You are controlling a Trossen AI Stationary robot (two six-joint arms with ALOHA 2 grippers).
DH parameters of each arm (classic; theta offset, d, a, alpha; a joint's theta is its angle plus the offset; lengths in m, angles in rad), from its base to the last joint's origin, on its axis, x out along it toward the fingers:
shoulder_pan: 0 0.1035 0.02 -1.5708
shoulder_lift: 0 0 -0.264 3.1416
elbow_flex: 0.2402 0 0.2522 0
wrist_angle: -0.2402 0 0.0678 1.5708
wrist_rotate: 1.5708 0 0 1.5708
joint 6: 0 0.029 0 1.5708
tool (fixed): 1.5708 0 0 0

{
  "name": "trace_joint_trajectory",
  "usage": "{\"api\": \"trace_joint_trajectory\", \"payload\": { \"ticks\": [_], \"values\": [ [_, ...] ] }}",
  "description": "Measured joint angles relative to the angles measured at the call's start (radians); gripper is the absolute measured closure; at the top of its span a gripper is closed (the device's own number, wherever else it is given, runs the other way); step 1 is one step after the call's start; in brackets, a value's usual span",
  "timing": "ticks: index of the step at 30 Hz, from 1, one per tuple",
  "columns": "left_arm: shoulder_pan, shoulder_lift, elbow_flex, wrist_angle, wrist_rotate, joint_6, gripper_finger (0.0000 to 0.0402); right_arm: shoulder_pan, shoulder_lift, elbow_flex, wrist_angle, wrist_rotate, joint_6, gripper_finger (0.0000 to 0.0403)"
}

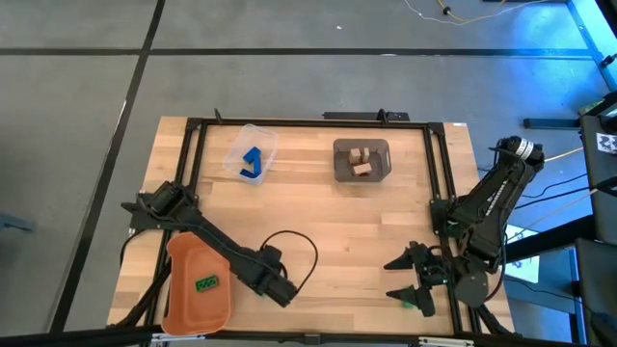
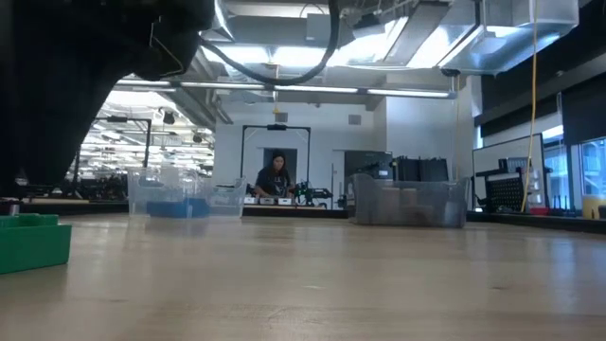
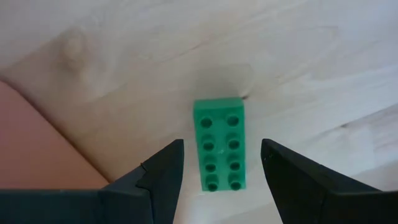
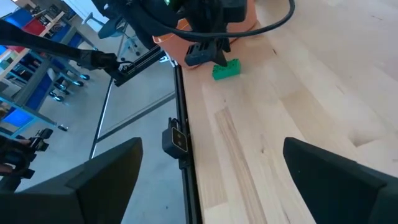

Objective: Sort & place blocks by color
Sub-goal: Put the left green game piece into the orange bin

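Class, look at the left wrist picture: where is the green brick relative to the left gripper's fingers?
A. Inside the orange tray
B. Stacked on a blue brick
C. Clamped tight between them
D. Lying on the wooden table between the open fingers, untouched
D: the green brick lies flat on the table, with gaps to both fingers of the left gripper.

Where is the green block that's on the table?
The green block lies flat on the table, between the left tool's open fingers, beside the orange tray.

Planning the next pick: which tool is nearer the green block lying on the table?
Left. Its tool straddles the green block, open; the right tool waits across the table.
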Motion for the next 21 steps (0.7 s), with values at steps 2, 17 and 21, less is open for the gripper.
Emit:
{"api": "trace_joint_trajectory", "payload": {
  "ticks": [2, 17, 21],
  "values": [
    [0.001, 0.000, 0.000, -0.002, -0.025, 0.030, 0.0196, 0.000, 0.000, 0.000, 0.000, 0.000, 0.000, 0.0014],
    [0.008, 0.025, -0.001, -0.015, -0.046, 0.286, 0.0196, 0.000, 0.000, 0.000, 0.000, -0.002, -0.001, 0.0014],
    [0.008, 0.059, -0.001, 0.036, -0.034, 0.249, 0.0196, 0.000, 0.000, 0.000, 0.000, -0.002, -0.001, 0.0014]
  ]
}}
